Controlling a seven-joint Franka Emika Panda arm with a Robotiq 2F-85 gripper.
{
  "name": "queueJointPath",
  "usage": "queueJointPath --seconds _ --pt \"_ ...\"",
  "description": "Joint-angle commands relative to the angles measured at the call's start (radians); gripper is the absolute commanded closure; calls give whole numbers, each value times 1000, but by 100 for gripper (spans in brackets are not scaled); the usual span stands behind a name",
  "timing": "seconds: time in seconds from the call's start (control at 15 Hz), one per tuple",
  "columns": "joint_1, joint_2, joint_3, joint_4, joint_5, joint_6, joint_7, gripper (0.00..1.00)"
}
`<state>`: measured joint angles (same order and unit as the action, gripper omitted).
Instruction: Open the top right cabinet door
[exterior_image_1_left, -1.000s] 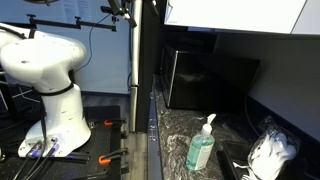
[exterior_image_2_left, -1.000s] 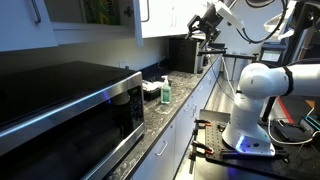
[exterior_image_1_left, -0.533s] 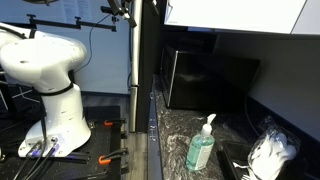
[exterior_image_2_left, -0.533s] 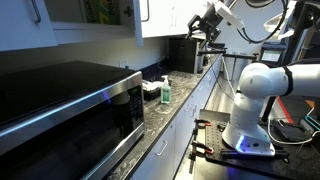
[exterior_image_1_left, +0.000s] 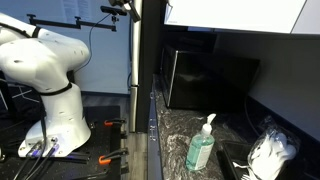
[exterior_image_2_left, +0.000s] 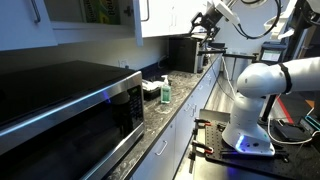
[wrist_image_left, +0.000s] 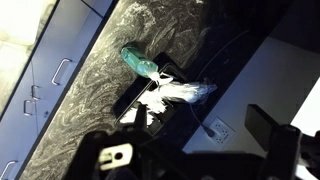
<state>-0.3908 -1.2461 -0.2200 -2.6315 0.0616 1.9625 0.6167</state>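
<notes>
The top right cabinet door is a plain white panel high on the wall, seen in both exterior views (exterior_image_2_left: 163, 14) (exterior_image_1_left: 240, 12). My gripper (exterior_image_2_left: 205, 20) is up at the door's outer edge, above the glossy black box (exterior_image_2_left: 183, 52). In the wrist view the two dark fingers (wrist_image_left: 195, 160) stand wide apart with nothing between them, and the door itself does not show there. That view looks down on the dark marbled countertop (wrist_image_left: 95, 85).
A teal soap bottle (exterior_image_1_left: 202, 146) (wrist_image_left: 138, 62) and a white crumpled bag (exterior_image_1_left: 270, 155) (wrist_image_left: 182, 92) sit on the counter. The black box (exterior_image_1_left: 205, 78) stands at the back. A tall dark vertical panel (exterior_image_1_left: 147, 80) and the robot base (exterior_image_1_left: 55, 110) are nearby. A wall outlet (wrist_image_left: 221, 130) is behind the counter.
The arm has shifted slightly and the gripper has risen a little by the cabinet edge. The door and the counter objects have not moved.
</notes>
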Motion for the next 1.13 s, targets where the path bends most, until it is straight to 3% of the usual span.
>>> queueJointPath --seconds 0.0,0.53,0.87,1.07 --pt "10 174 -61 130 38 -39 -99 0" --pt "42 438 -77 246 159 -65 -173 0" --pt "37 518 -87 237 207 -76 -202 0" --pt "10 503 -60 214 193 -47 -187 0"
